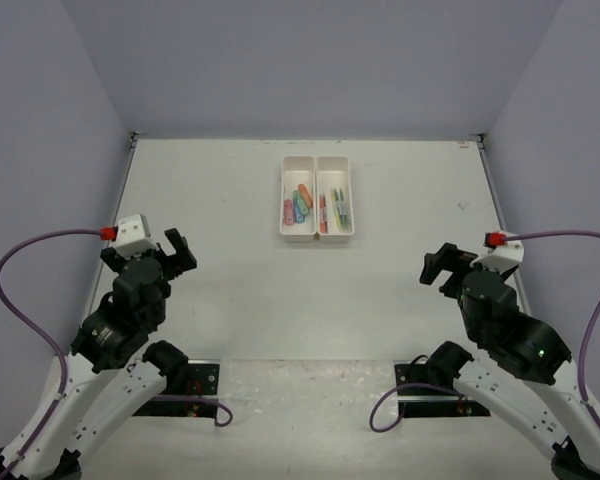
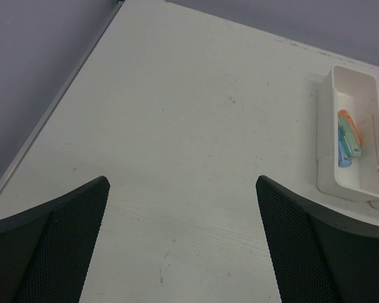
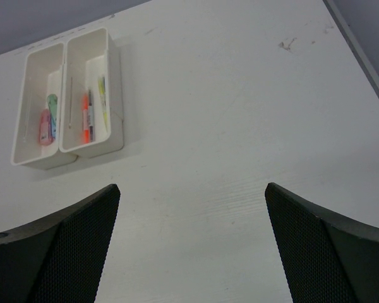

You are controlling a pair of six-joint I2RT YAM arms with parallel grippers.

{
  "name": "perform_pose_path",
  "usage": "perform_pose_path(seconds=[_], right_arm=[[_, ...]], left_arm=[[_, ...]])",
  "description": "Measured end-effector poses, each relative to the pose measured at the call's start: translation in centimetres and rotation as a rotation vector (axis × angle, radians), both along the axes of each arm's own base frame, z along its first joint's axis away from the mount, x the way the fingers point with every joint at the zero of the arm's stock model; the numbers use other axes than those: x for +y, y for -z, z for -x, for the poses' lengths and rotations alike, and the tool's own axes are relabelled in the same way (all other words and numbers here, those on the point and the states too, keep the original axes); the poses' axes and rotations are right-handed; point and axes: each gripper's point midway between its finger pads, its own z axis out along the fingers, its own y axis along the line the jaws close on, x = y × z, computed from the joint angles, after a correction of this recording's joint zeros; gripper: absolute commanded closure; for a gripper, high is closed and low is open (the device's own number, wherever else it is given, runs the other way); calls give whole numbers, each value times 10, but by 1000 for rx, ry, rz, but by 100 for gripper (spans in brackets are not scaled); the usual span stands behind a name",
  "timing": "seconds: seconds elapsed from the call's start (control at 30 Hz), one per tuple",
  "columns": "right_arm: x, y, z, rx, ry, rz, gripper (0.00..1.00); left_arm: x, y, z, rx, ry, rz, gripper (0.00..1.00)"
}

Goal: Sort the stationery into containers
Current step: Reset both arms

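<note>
left tool [image 2: 182,182]: spread wide, empty, over the white tabletop [image 1: 230,200]
right tool [image 3: 192,187]: spread wide, empty
white rectangular plastic tray [image 1: 298,238]: far centre, well apart from both
chunky colourful pieces [image 1: 298,205]: left compartment
thin pens [image 1: 335,208]: right compartment

Surface: I see a white table [image 1: 230,290], lightly scuffed | Resting on it: a white two-compartment tray [image 1: 299,238], toward the far edge near the middle | Near edge: black base plates [image 1: 195,378] under both arms.
</note>
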Motion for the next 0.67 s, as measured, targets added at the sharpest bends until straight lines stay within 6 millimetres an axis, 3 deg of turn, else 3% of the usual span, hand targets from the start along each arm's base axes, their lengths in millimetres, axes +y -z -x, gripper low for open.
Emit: perform_pose_path(seconds=[0.67], right_arm=[[1,7,-1,10,23,-21,1]], left_arm=[[-1,0,-6,3,12,3,0]])
